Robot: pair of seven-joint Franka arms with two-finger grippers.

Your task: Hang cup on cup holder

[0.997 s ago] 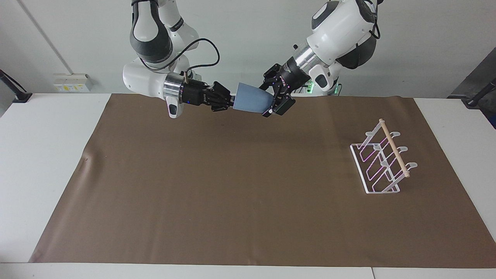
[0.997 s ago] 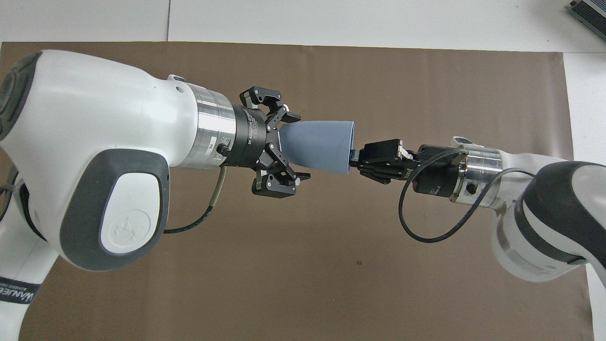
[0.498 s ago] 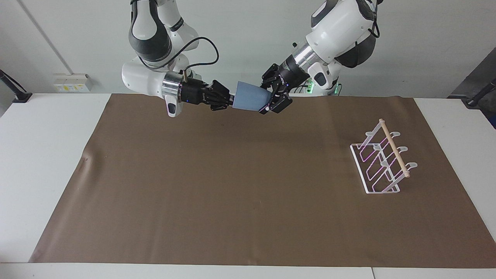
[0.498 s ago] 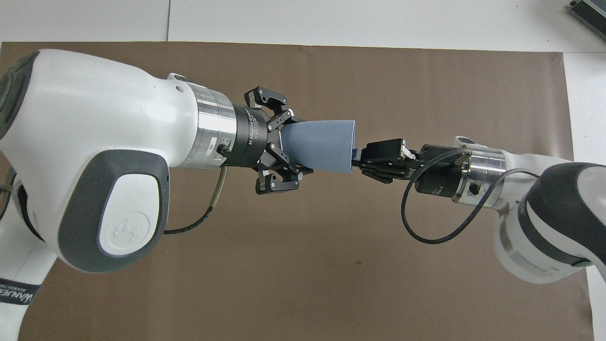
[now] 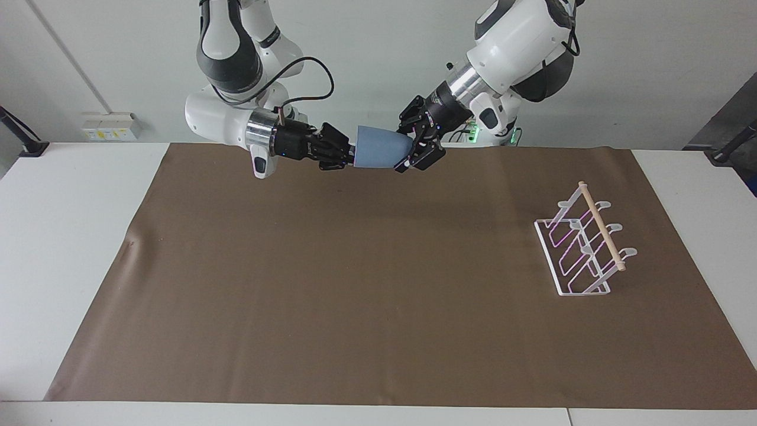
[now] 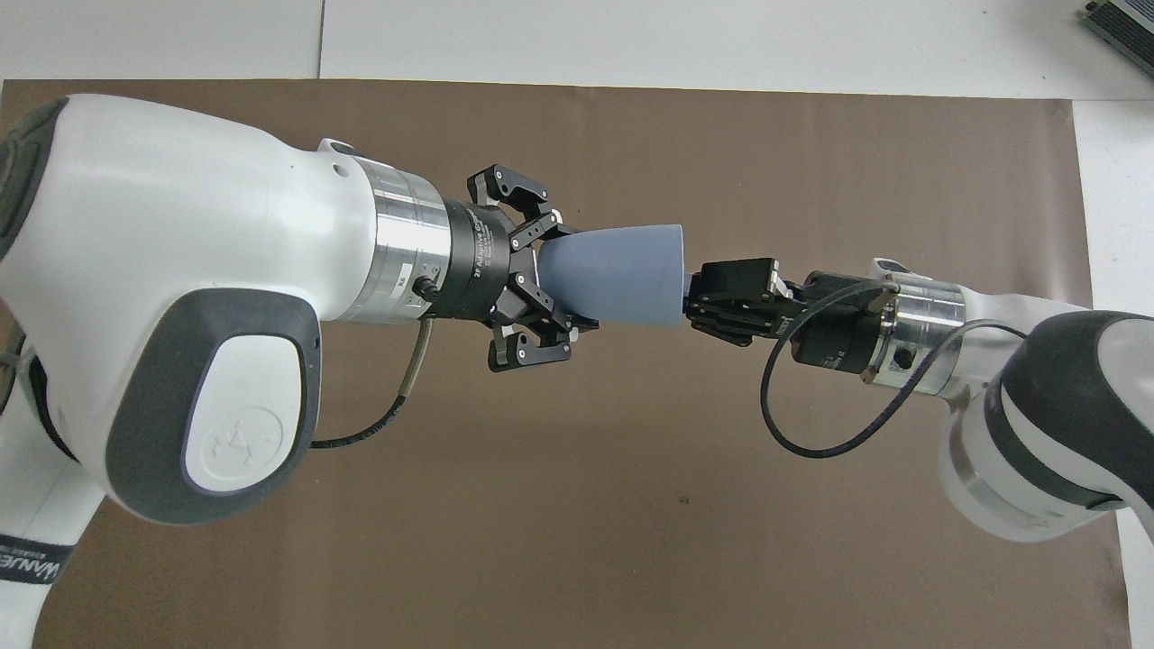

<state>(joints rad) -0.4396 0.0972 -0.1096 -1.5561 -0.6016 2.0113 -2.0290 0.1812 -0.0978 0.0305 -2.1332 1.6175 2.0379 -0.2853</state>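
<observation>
**Cup in the Air Between Two Arms**

The job is only partly done. The cup (image 5: 378, 155) is up in the air, over the edge of the brown mat (image 5: 355, 284) closest to the robots. It is not on the cup holder (image 5: 584, 247) yet. The cup holder stands alone on the mat, well apart from the cup, toward the left arm's end of the counter (image 5: 65, 248). No cup hangs on it.

Both arms meet at the cup. The right tool (image 6: 692, 299) is letting go of the cup's rim at its wide, open end. The left tool (image 6: 552, 287) is at the cup's narrow bottom end, and its fingers (image 6: 505, 187) are spread wide on both sides of the cup. I think the left tool is taking the cup from the right one, as the holder is at its end.

What is left, I think: the right tool must finish letting go, and then the cup must travel over to the holder and go onto a prong.

The cup is small, plain and light blue. It has no handle. It lies on its side in the air, and gets thinner toward its bottom.
</observation>
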